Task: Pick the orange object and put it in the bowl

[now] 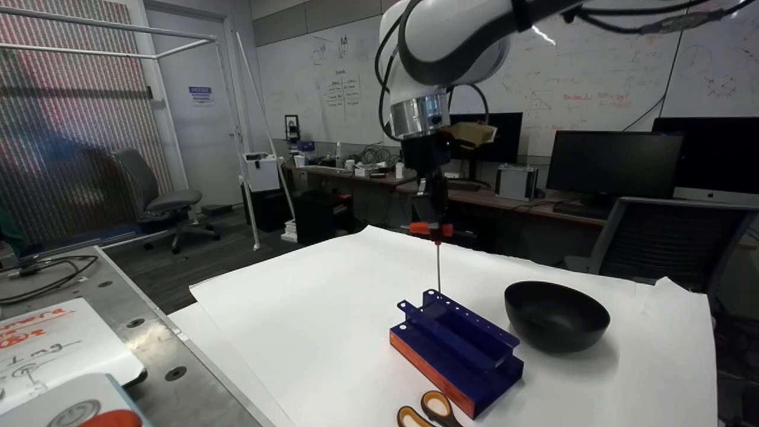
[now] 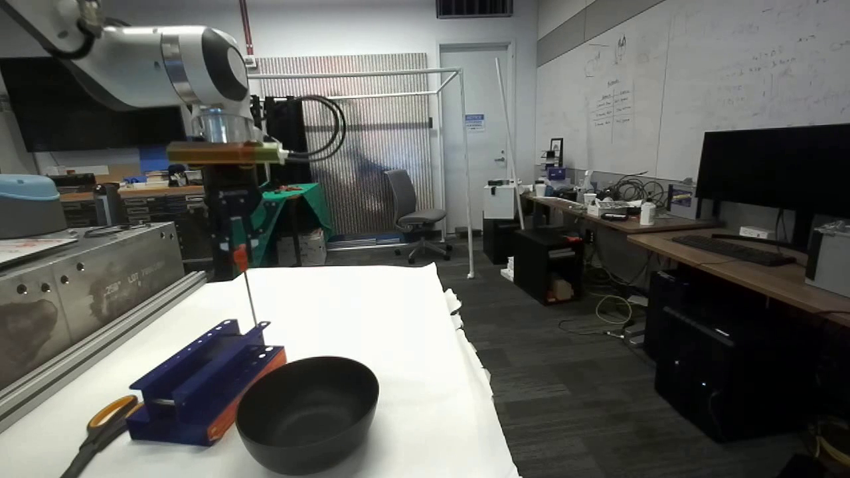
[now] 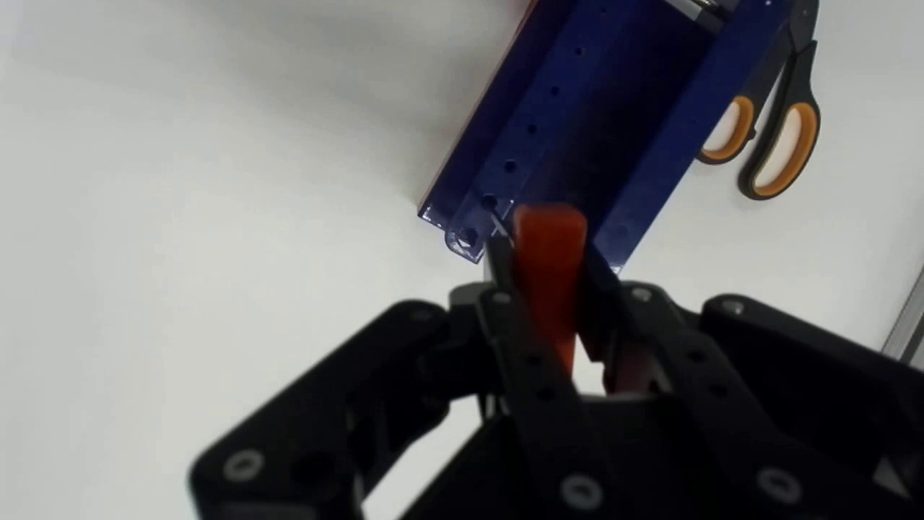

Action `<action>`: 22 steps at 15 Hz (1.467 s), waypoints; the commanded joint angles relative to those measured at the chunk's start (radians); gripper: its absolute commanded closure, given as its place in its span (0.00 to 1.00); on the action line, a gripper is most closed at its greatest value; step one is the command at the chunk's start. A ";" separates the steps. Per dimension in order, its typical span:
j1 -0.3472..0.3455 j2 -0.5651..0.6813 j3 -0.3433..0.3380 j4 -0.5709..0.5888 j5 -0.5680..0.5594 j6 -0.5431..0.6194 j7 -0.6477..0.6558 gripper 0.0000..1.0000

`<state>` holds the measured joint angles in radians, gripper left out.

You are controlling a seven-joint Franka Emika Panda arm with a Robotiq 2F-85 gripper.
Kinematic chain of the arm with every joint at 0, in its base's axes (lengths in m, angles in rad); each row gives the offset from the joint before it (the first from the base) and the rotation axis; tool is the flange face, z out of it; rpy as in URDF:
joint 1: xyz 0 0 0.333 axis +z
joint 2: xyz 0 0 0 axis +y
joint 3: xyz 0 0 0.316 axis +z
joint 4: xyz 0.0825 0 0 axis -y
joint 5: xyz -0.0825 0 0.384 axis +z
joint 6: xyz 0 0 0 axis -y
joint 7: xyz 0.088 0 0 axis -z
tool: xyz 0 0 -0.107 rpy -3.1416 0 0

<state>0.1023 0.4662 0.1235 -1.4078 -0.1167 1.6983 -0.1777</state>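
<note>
Gripper [image 3: 548, 266] pinches orange tool [image 2: 241, 257] by its handle [image 1: 421, 229] above blue rack's [image 1: 465, 339] end, probably so the shaft [image 1: 439, 267] hangs straight; rack contact unclear. Bowl [image 1: 557, 317] sits nearer the table [image 1: 308, 296] edge facing the desk [image 2: 730, 266].

The desk [image 1: 296, 323] is spread with a white cover [image 2: 428, 398], crumpled along one edge. On it rest the blue rack [image 1: 456, 341], ridges upward with orange-red along its lower sides, the black bowl [image 1: 554, 323], upright near one long side, and scissors [image 2: 108, 428] with orange-lined handles near the opposite side.
</note>
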 commanded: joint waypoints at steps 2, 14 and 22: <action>0.056 -0.130 -0.054 -0.014 -0.151 -0.144 0.150 0.95; -0.014 0.067 -0.088 -0.033 -0.091 -0.422 0.247 0.95; -0.029 0.162 -0.095 -0.027 -0.037 -0.420 0.260 0.53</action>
<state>0.0811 0.6163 0.0367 -1.4564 -0.1926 1.2874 0.0695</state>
